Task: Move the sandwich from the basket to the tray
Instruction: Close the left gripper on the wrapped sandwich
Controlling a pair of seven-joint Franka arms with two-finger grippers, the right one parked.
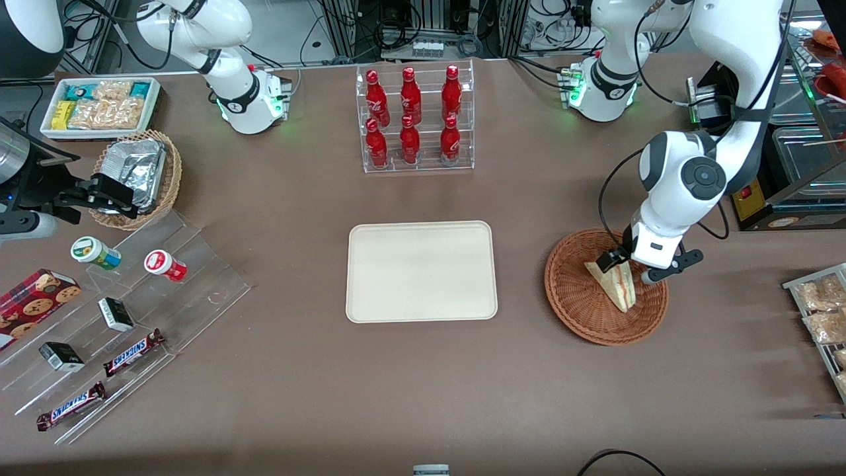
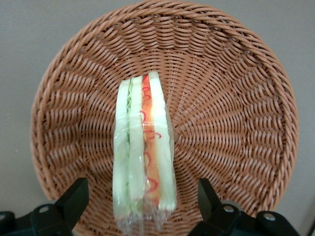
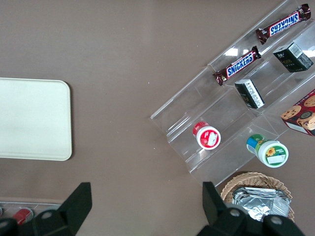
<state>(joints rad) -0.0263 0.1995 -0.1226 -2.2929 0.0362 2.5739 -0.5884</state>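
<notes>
The sandwich point(image 1: 615, 285) point(image 2: 145, 147), a plastic-wrapped wedge of pale bread with red and green filling, stands on edge in the reddish-brown woven basket point(image 1: 575, 311) point(image 2: 236, 98). My left gripper point(image 1: 631, 270) point(image 2: 142, 191) is low over the basket and open. Its black fingers point(image 2: 76, 196) straddle the sandwich's end farther from the front camera, with a gap on each side. The cream tray point(image 1: 422, 271) lies bare on the table, beside the basket toward the parked arm's end.
A clear rack of red bottles point(image 1: 418, 119) stands farther from the camera than the tray. A foil-packet basket point(image 1: 139, 175), white snack bin point(image 1: 99, 106) and acrylic snack steps point(image 1: 132, 311) sit at the parked arm's end. A packet rack point(image 1: 823, 317) lies beside the basket.
</notes>
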